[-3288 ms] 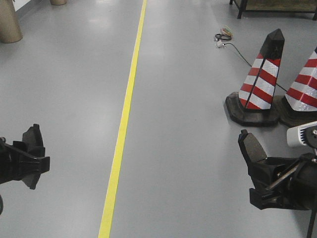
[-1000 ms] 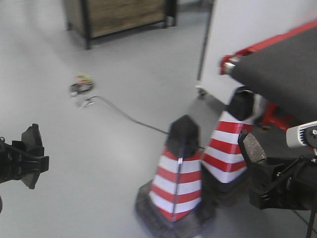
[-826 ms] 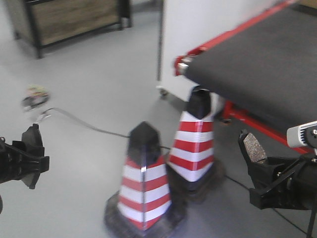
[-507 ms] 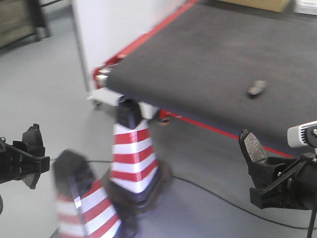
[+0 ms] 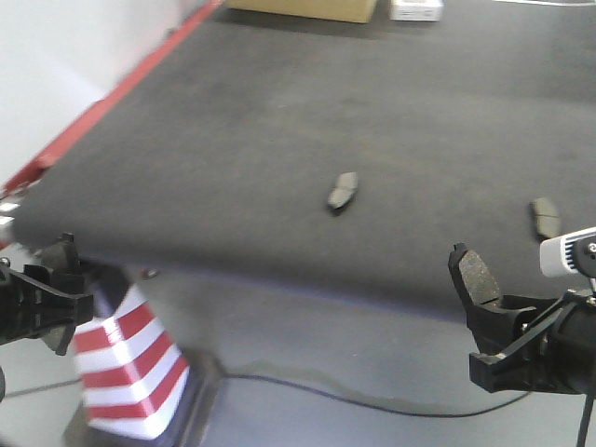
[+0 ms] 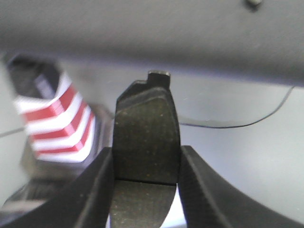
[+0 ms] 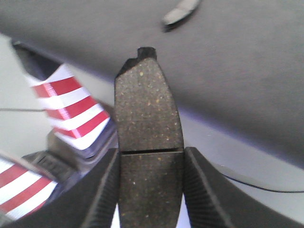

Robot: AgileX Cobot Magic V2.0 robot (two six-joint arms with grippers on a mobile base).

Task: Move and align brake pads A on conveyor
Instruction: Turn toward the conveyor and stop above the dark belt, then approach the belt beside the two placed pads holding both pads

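Observation:
The dark charcoal conveyor [image 5: 372, 121] fills the upper part of the front view, with a red edge strip at its left. Two brake pads lie on it: one near the middle [image 5: 342, 191] and one at the right [image 5: 545, 217]. My left gripper [image 5: 51, 303] is shut on a brake pad [image 6: 145, 137], low at the left, short of the belt's near edge. My right gripper [image 5: 494, 326] is shut on another brake pad [image 7: 147, 123], its rough face up, low at the right and also short of the belt.
A red-and-white striped traffic cone [image 5: 130, 372] stands on the grey floor under the belt's near left corner. A black cable [image 5: 372, 400] runs across the floor. A cardboard box [image 5: 303, 9] and a white box [image 5: 416, 9] sit at the belt's far side.
The view has swung from open floor and cones round to the conveyor, which now fills the upper part of the frame. Both grippers keep their pads and their places in view.

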